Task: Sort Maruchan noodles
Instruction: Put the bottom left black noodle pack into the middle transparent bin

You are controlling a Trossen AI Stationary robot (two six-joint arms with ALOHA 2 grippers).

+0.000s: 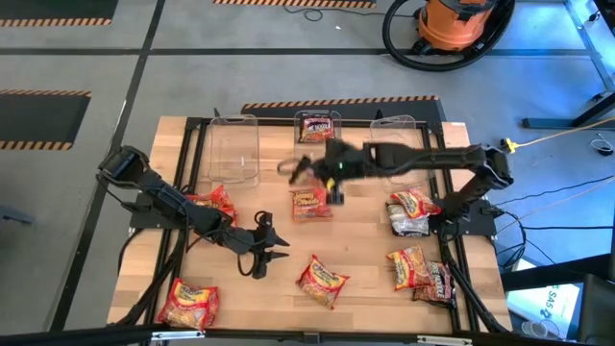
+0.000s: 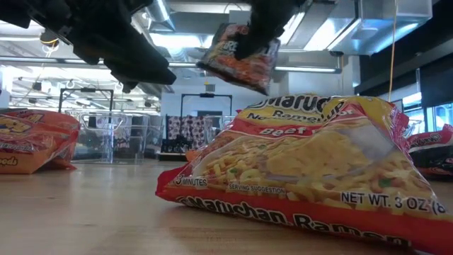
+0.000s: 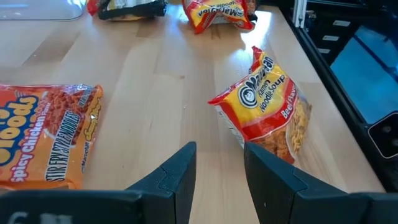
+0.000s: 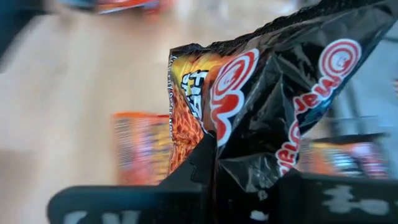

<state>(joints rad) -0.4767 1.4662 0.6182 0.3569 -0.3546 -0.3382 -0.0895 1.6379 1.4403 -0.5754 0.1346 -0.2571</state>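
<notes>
**Dark packet riding high over the table on a thin pinch**

The wooden table [image 1: 360,245] is carrying loose Maruchan noodles [image 1: 322,280] all over, with three clear bins [image 1: 233,146] standing along its far edge. Above the middle of it, the right hand [image 4: 245,177] is gripping a dark packet [image 4: 273,106] by one crinkled edge, fingers clamped on the plastic, the packet hanging tilted in the air. That hold is looking shallow: the slick wrapper may be slipping out during a fast swing and dropping onto the orange packet [image 1: 310,203] below rather than into a bin. The middle bin [image 1: 318,130] is already holding one packet, so a mismatched flavour is another risk. The left hand [image 3: 217,165] is hovering with fingers apart and empty near a beef packet [image 3: 268,102], too high to nudge it.
</notes>
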